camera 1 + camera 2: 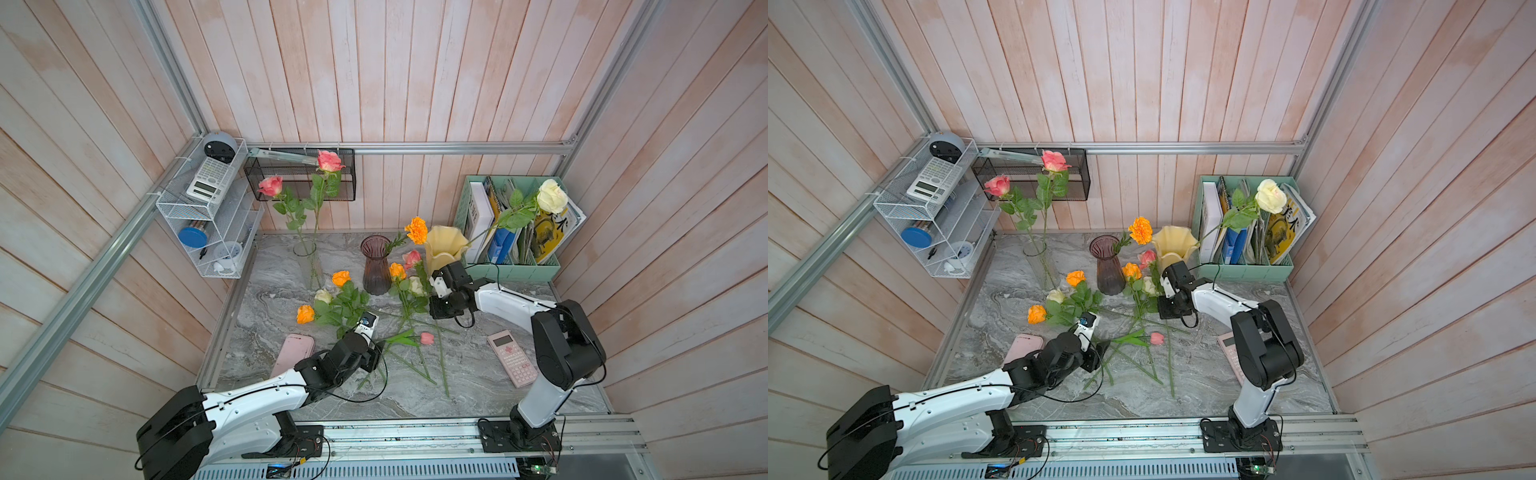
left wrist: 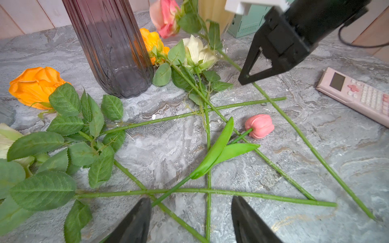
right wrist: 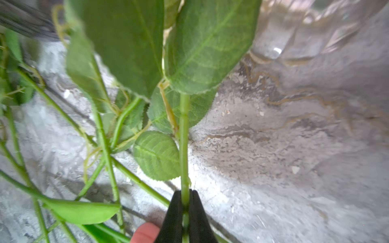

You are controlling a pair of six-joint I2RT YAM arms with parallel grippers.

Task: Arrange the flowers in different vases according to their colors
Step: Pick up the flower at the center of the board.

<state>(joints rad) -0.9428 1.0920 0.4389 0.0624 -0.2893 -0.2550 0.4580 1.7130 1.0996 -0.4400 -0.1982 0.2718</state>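
The right gripper [image 3: 185,207] is clamped on the bare green stem [image 3: 184,147] of a pink rose [image 2: 166,19], just below its lowest leaves. The bloom sits between the dark purple vase [image 2: 109,46] and the pale yellow vase [image 1: 444,245]. The left gripper [image 2: 190,199] stands open and empty over the crossed stems near the pink tulip [image 2: 260,126].

The rose should be light but top-heavy. Its stem looks stiff and smooth (likely to swivel in a narrow pinch), while the leaves are soft. Bare stem under the leaves seems the right hold. The stem crosses others on the tabletop [image 2: 168,151], so a lift may drag them along. The clear glass cylinder [image 1: 308,266], already holding two pink roses [image 1: 271,185], stands well apart and looks easy to tip.
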